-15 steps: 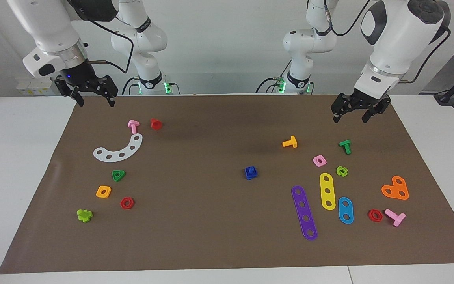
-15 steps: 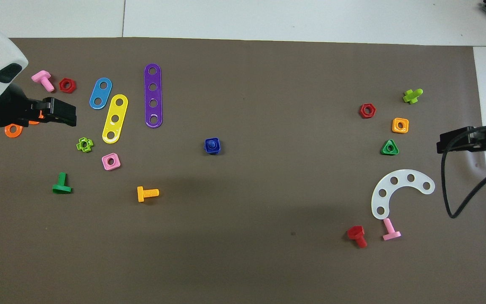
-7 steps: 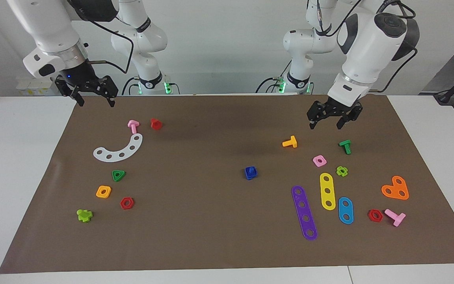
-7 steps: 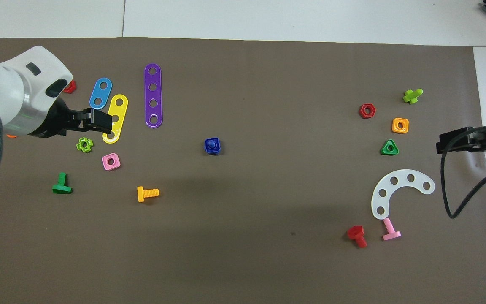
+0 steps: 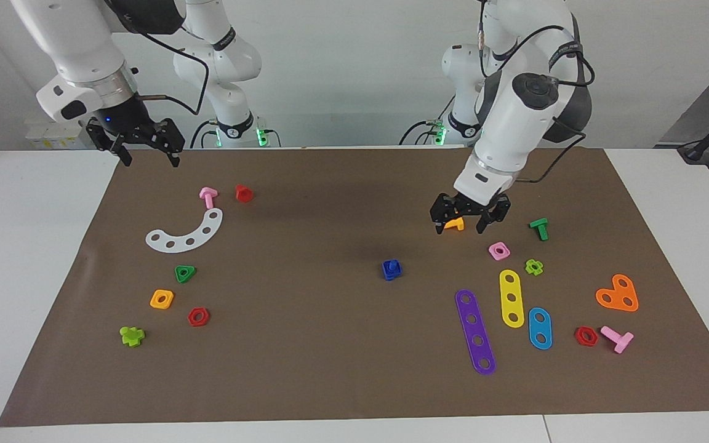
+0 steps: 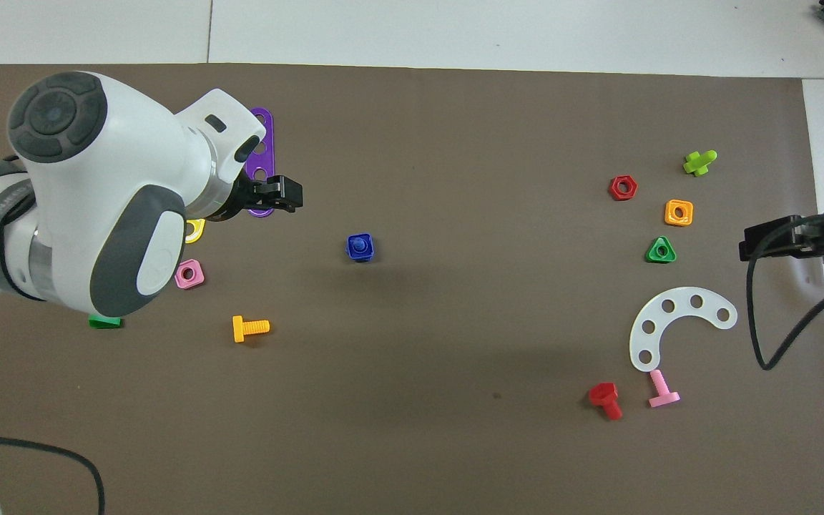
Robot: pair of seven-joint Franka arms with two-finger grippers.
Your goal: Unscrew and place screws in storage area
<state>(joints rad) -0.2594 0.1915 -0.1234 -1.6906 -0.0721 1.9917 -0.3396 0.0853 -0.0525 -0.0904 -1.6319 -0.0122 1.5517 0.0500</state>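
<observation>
A dark-blue screw (image 5: 392, 267) (image 6: 360, 245) stands in a blue square nut in the middle of the brown mat. My left gripper (image 5: 460, 226) (image 6: 287, 194) is open and empty. It hangs over the mat near the orange screw (image 5: 453, 223) and the purple strip (image 5: 475, 332), toward the left arm's end from the blue screw and apart from it. The storage area is the patch around the white curved strip (image 5: 185, 234) (image 6: 678, 325) toward the right arm's end. My right gripper (image 5: 149, 159) (image 6: 748, 244) waits open and empty over the mat's edge there.
Pink (image 5: 208, 197) and red (image 5: 243, 193) screws, a green triangular nut (image 5: 185, 273), an orange nut (image 5: 162, 299) and a red nut (image 5: 198, 317) lie around the white strip. Yellow (image 5: 512, 298) and blue (image 5: 540, 328) strips, an orange heart plate (image 5: 618, 294) and small pieces lie toward the left arm's end.
My left arm has swung from the mat's edge toward the middle and come lower, closer to the blue screw. The right arm has not moved.
</observation>
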